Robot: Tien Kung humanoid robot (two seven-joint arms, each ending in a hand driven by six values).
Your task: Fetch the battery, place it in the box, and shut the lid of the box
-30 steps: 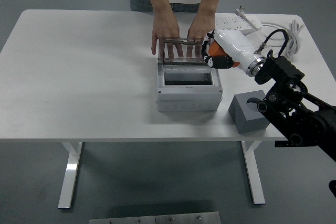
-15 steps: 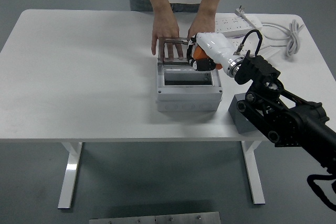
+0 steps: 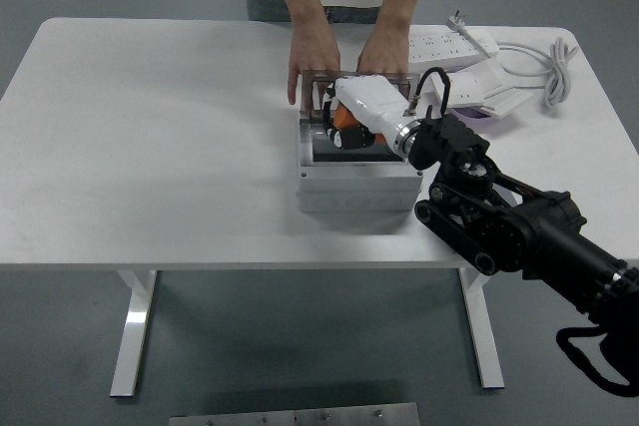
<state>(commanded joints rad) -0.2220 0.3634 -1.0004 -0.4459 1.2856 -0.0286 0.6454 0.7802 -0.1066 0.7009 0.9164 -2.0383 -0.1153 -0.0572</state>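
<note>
The white table (image 3: 150, 147) fills most of the view, with its near edge about two thirds of the way down. The robot's black right arm (image 3: 519, 231) comes in from the lower right and reaches to the left, over the near right part of the table. At its end is the right hand (image 3: 361, 117), white on the back, with dark fingers curled down.

That hand hangs over the open top of the grey box (image 3: 357, 162), which sits near the middle of the table. The fingers are wrapped around the orange battery (image 3: 345, 117). Only small orange parts show under the hand, at its left side and near the wrist. The battery is over the box's opening, at the far side of it. It is not clear if the battery touches the inside of the box.

Behind the box, its clear lid (image 3: 339, 87) is folded back toward the far side. A person stands at the far edge of the table. The person's two hands hold the lid from behind, one hand (image 3: 313, 57) on its left part and the other hand (image 3: 384, 52) on its right part, fingers flat and pointing toward the robot.

Far to the right lie a white power strip (image 3: 454, 42) and a bundled white cable (image 3: 557, 67).
</note>
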